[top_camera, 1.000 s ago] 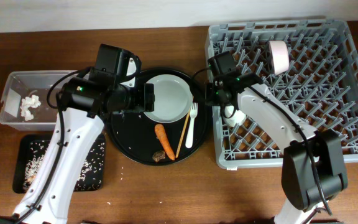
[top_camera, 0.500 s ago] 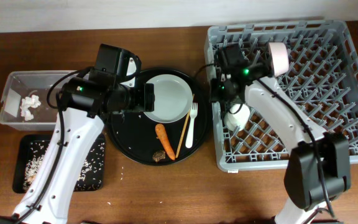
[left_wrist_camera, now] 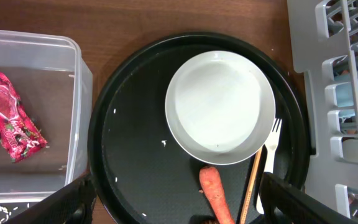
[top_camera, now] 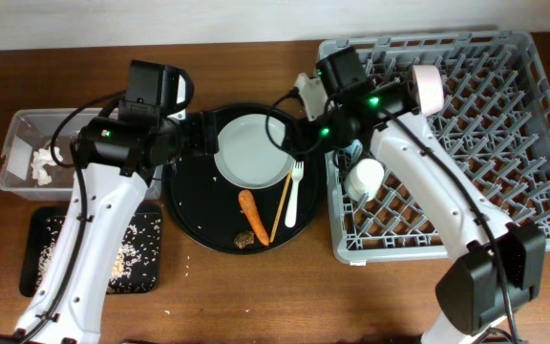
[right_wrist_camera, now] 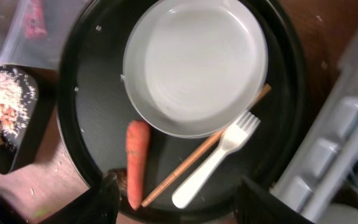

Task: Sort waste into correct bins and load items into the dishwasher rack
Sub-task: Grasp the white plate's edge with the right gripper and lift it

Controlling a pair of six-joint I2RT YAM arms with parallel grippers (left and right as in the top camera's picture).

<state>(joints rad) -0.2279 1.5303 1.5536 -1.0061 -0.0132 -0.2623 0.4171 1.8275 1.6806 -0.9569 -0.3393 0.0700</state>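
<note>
Above the round black tray [left_wrist_camera: 129,162] mid-frame, your right gripper [right_wrist_camera: 182,202] and left gripper [left_wrist_camera: 179,199] both gape empty; loading looks the step in hand, so lower the right onto the white plastic fork [right_wrist_camera: 213,165] just beside the pale grey round plate [right_wrist_camera: 194,65].

A robot lab bench: wooden table [top_camera: 256,296] bearing a dishwasher rack [top_camera: 466,38].

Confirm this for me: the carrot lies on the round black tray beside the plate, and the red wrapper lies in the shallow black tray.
Wrong on one point: the red wrapper lies in the clear tub, not the shallow black tray, as the left wrist view shows. The carrot does lie on the round black tray beside the plate.
</note>
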